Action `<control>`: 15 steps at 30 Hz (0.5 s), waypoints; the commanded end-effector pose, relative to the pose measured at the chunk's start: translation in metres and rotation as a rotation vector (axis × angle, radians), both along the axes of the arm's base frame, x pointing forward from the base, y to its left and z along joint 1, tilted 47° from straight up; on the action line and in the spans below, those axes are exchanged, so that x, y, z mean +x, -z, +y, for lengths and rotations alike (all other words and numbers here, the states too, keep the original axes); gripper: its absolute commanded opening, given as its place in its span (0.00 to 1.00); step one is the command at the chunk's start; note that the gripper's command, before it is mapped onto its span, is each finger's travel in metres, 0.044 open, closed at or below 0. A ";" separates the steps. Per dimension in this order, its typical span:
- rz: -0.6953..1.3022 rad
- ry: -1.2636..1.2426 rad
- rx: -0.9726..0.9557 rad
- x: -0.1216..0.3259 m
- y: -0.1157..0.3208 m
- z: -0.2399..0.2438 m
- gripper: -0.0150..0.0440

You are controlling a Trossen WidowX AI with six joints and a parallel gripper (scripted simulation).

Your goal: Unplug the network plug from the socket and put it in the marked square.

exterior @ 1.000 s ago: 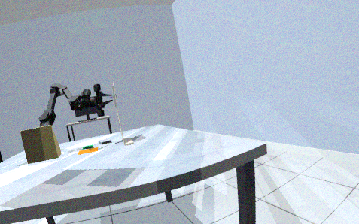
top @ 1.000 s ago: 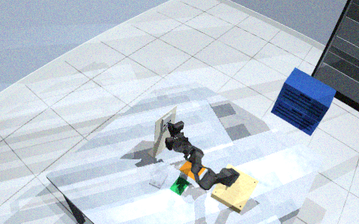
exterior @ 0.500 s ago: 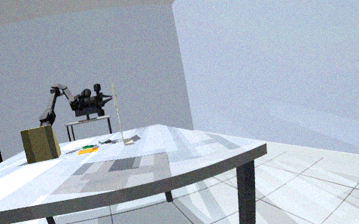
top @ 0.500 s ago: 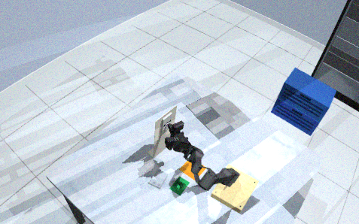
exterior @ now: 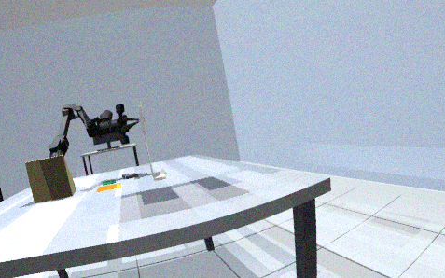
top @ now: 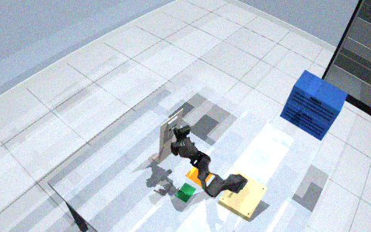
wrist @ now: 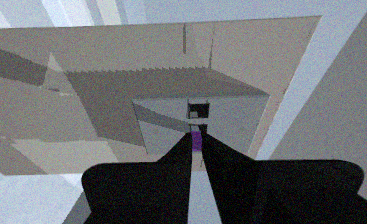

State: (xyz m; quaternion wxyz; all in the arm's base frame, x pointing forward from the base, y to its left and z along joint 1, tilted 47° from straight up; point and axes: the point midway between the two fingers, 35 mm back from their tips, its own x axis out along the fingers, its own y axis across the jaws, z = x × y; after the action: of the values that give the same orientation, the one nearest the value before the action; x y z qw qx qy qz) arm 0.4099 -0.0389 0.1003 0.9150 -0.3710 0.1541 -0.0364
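Observation:
The upright beige panel (top: 164,142) (exterior: 146,140) (wrist: 145,45) carries a grey socket block (wrist: 235,120) with two dark openings. The purple plug (wrist: 196,142) is at the lower opening, mostly hidden by the fingers; how deep it sits cannot be told. My gripper (exterior: 138,120) (wrist: 195,137) is at the panel, its two black fingertips shut on the sides of the plug. The tab on top cannot be made out clearly. On the table, a faint square outline lies in the arm's shadow, left of a green square (top: 186,192) (exterior: 109,182) in the top view.
An orange flat piece (top: 193,176) (exterior: 108,187) lies beside the green one, under the arm. A pale yellow block (top: 252,195) (exterior: 50,179) stands near the arm's base. The upper socket opening (wrist: 200,109) is just above the fingertips. A blue crate (top: 318,101) is farther off.

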 end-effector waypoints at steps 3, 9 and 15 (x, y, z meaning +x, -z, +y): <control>0.000 -0.002 0.001 -0.005 0.000 0.000 0.25; 0.000 -0.002 0.001 -0.009 0.000 0.000 0.25; 0.000 -0.002 0.001 -0.012 0.000 0.000 0.25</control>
State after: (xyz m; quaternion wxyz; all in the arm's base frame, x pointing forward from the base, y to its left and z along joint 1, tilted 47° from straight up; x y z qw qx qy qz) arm 0.4012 -0.0392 0.1010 0.9151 -0.3707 0.1542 -0.0368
